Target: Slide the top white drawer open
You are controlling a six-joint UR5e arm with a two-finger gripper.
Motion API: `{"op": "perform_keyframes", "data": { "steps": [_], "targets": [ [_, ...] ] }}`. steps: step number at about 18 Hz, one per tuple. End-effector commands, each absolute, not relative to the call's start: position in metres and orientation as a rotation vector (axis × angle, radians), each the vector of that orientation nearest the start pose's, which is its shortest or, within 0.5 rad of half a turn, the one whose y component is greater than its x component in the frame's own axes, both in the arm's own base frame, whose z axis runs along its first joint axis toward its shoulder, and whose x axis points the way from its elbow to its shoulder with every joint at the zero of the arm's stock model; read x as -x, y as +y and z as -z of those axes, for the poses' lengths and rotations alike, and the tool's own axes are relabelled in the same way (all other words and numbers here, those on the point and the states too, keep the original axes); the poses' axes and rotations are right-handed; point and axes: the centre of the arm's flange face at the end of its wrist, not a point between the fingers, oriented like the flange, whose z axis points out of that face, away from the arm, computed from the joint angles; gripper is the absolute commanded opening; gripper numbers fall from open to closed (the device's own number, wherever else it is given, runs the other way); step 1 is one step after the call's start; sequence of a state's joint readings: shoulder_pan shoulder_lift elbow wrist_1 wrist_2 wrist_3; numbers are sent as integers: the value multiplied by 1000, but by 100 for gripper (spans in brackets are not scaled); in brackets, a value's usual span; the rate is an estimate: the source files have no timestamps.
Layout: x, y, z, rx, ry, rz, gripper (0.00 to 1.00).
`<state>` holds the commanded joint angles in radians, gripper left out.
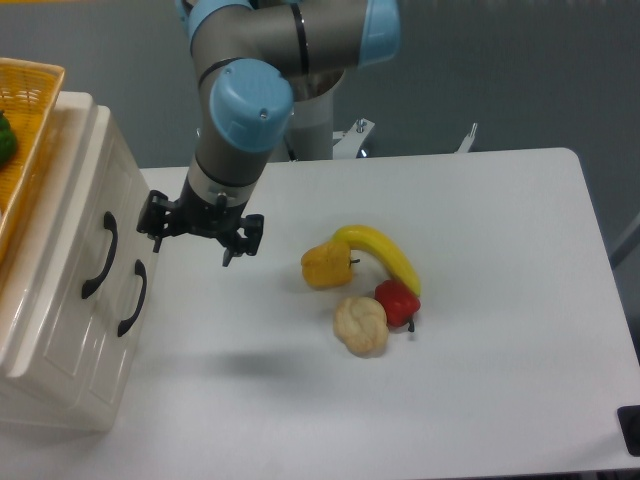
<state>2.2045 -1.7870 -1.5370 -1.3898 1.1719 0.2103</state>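
Table [480, 400] w/ arm bent down, end effector [194, 248] near top white drawer [75, 225].

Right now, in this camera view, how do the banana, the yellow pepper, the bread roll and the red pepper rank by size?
Largest to smallest as they look:
1. banana, the longest by far
2. bread roll and yellow pepper, too alike to separate
3. red pepper, though the roll hides part of it
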Motion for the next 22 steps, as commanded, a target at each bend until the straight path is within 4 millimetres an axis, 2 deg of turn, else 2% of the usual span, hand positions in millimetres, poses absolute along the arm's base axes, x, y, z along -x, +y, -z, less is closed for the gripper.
{"op": "perform_keyframes", "data": {
  "steps": [11,22],
  "targets": [
    [173,585,-393,2914,-573,584,100],
    [170,588,-388,2910,-574,619,100]
  ]
}}
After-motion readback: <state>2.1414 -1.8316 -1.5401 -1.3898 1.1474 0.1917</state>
